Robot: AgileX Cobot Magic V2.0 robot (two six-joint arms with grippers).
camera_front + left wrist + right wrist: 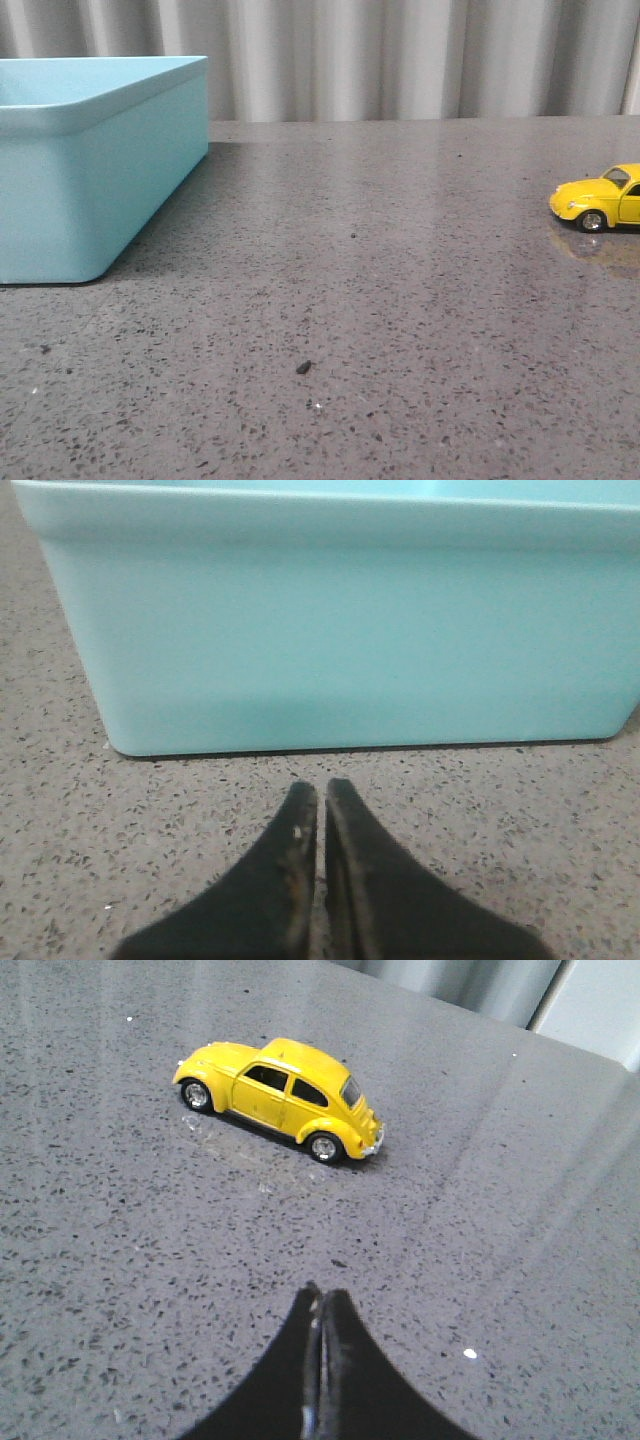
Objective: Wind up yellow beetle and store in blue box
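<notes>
In the front view we lose the yellow beetle (598, 204) past its door at the 3 o'clock edge. The blue box (95, 170) runs off at 9 o'clock, its inside hidden from us.

A speckled grey stone table (400, 300) carries a small dark crumb (303, 367) before pleated curtains (400, 55).

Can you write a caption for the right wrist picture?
Shut right gripper above the table, near the yellow beetle.
</notes>
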